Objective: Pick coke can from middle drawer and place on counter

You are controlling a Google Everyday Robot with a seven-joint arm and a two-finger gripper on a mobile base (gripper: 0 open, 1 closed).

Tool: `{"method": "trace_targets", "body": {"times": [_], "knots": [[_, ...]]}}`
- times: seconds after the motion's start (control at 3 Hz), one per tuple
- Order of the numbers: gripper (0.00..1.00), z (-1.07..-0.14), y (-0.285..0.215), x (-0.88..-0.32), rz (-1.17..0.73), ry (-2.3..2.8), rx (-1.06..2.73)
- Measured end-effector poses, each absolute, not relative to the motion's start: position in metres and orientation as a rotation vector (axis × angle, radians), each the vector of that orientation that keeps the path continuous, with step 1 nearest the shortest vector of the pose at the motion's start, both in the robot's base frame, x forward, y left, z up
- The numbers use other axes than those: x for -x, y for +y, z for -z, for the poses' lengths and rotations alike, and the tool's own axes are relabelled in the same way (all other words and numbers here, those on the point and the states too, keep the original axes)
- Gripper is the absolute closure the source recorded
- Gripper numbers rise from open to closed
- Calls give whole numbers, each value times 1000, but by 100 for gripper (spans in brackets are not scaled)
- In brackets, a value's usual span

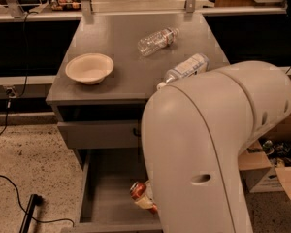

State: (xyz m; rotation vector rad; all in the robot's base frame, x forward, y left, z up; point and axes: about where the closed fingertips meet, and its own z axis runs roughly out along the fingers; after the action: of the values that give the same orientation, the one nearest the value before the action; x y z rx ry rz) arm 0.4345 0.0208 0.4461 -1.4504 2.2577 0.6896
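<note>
here, at the far left, a black cable [4,177] runs over the speckled floor. next comes the bench [114,30], a grey metal top, with a cream bowl [89,68] sitting upright near its front left corner. under the bench's lip is a shut drawer front [94,133] with a small black handle. below that, the middle drawer [109,188] is pulled out, its flat grey floor bare on the left side. the coke can [138,191] is inside this drawer toward its right, tilted, its silver top leaning up and to the left. the gripper [148,205] is down in the drawer, touching the can's lower right side and largely hidden behind the arm. i cannot tell whether it is clamped on the can or apart. back on the bench, one clear plastic bottle [157,40] lies on its side near the middle. a second bottle [186,68] lies at the front right edge. the big cream arm [218,144] fills the lower right and covers the drawer's right half. a cardboard box [274,171] stands on the floor at the far right.
</note>
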Motion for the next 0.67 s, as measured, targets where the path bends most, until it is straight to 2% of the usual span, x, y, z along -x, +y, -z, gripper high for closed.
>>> {"method": "trace_targets", "body": {"times": [0.33, 0.67], "knots": [[100, -481, 59, -452, -824, 2023, 1502], [100, -501, 72, -462, -938, 1885, 1476]]}}
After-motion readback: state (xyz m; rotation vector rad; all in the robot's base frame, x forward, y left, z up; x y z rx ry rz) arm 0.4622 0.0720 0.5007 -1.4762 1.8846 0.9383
